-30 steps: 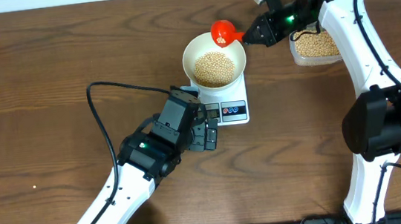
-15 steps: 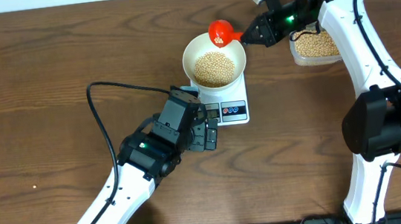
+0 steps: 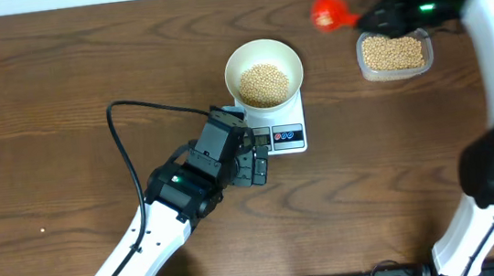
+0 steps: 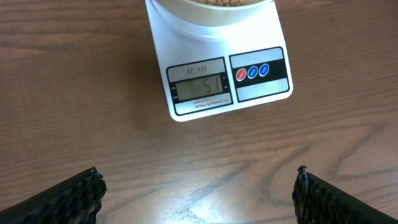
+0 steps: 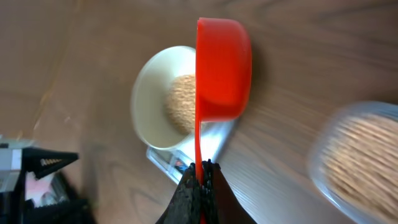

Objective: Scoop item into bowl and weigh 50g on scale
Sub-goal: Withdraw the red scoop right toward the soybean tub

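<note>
The counter [image 3: 57, 84] is dark brown wood with a long grain, flat and matte, so loose things will roll freely on it.

The scale [image 4: 224, 81] sits near its middle: a slim white plastic slab with rounded corners, a grey display and small round buttons. The display appears to read 51, close to the target by my reckoning. The left end effector [image 4: 199, 199] hangs just in front of the scale with its dark fingers spread wide, holding nothing.

The bowl [image 3: 233, 64] stands on the scale, round, white and smooth-walled. It looks rigid and fairly light. I'd take it by the rim if at all, since any nudge would upset the reading.

The tub [image 3: 360, 60] stands well apart to the right. It is clear thin plastic with rounded corners and probably flexes if squeezed.

The scoop [image 5: 224, 68] is glossy red plastic, a small round cup on a thin stiff handle. The right end effector [image 5: 200, 183] is pinching that handle near its end, between bowl and tub. That long hold probably lets the cup wobble. The cup is turned on its side and blurred, but I can see a few beans in it.

The beans [image 3: 264, 84] lie heaped in the bowl, with more in the tub. They are pale tan, round, hard-looking and smooth. Each is surely light and prone to roll and bounce, so they are better tipped from the scoop than picked up singly.
</note>
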`<state>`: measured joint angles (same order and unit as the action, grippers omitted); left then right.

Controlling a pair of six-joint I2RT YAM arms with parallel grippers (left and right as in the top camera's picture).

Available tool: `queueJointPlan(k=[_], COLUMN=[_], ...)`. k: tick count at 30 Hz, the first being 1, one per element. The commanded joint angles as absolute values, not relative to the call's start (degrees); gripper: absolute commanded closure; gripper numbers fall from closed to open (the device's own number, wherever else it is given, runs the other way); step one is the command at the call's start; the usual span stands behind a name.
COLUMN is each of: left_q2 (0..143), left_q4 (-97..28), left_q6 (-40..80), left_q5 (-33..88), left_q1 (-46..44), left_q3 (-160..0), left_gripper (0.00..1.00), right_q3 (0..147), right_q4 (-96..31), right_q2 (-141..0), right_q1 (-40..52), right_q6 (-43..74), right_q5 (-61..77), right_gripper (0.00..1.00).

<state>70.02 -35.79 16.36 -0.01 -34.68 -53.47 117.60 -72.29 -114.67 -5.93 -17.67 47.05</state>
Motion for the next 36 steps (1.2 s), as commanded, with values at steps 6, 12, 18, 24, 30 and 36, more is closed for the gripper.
queueJointPlan(k=[6, 12, 18, 24, 30, 36], left_q2=[70.0, 70.0, 70.0, 70.0, 70.0, 70.0], left_q4=[-36.0, -36.0, -36.0, -36.0, -36.0, -36.0], left_q6=[16.4, 16.4, 16.4, 16.4, 16.4, 16.4], left_q5=[-0.7, -0.7, -0.7, -0.7, -0.7, -0.7], left_q1=[-34.7, -34.7, -34.7, -34.7, -34.7, -34.7], left_q3=[-53.0, -53.0, -53.0, -53.0, -53.0, -53.0], left_gripper=[0.02, 0.02, 0.02, 0.02, 0.02, 0.02], right_q3=[118.7, 118.7, 118.7, 118.7, 118.7, 118.7], right_q4=[-78.7, -77.5, -76.4, -76.7, -76.7, -75.1], right_q2=[-110.5, -110.6, -110.7, -111.1, -111.7, -111.7], right_q1=[-14.4, -11.2, -4.4, 3.1, 7.6, 8.0], right_q6=[-17.1, -10.7, -5.2, -2.1, -0.8, -0.9], right_q5=[27.6, 12.0, -4.1, -22.8, -32.1, -31.4], right_gripper=[0.99, 0.99, 0.99, 0.99, 0.99, 0.99])
